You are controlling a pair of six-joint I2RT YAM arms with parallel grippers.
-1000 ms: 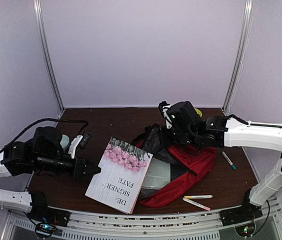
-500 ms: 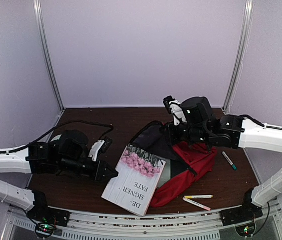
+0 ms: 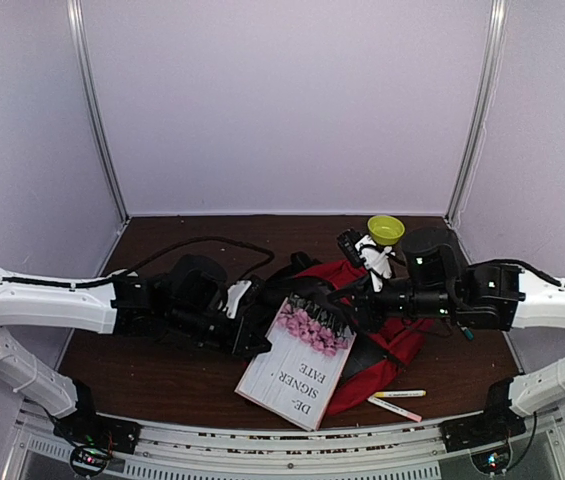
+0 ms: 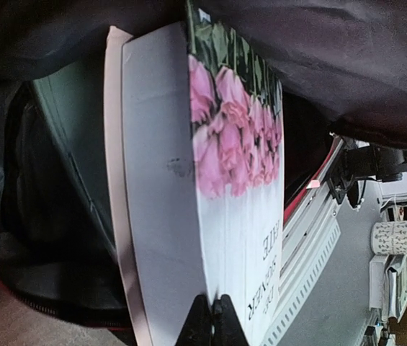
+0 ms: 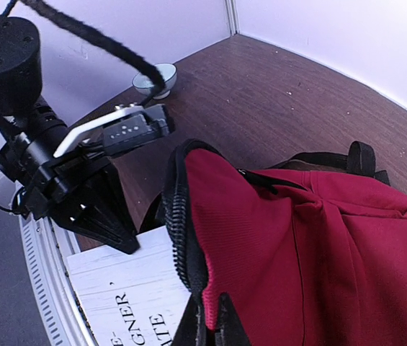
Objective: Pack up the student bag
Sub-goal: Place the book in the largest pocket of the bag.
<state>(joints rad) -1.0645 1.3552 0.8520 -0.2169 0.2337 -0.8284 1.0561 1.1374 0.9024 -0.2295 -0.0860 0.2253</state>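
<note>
The book (image 4: 232, 238) is being clamped by the closed left pincer (image 4: 211, 318); only the left wrist view is showing its far end inside dark lining. Right of centre on the bench (image 3: 162, 385), the student bag (image 3: 399, 338) is being pinched at its zipper rim by the closed right pincer (image 5: 207, 324).

Pale lilac walls (image 3: 282, 100), dark wooden table (image 3: 292, 228)

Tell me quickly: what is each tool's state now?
Left tool: closed, holding the book.
Right tool: closed, holding the student bag by its zipper rim.
</note>
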